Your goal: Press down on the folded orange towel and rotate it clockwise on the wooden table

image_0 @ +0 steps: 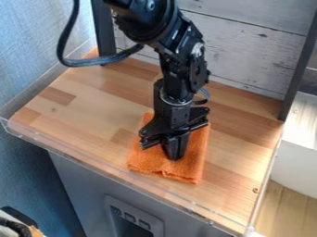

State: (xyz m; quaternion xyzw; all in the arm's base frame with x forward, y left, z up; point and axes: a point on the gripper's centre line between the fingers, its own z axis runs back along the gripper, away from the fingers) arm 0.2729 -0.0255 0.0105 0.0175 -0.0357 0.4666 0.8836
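Note:
The black gripper [175, 156] hangs straight down near the middle of the wooden surface, over a folded orange cloth [187, 169]. Its tip is at the cloth's central part, and the gripper hides some of the cloth's upper half. The cloth lies flat, with one edge toward the front. Whether the gripper touches or pinches the fabric, I cannot tell.
The wooden tabletop [86, 109] has a clear raised rim along its front and right edges. Dark upright posts and a whitish plank wall [248, 51] stand behind. A blue wall is at the left, a white object [297, 157] at the right.

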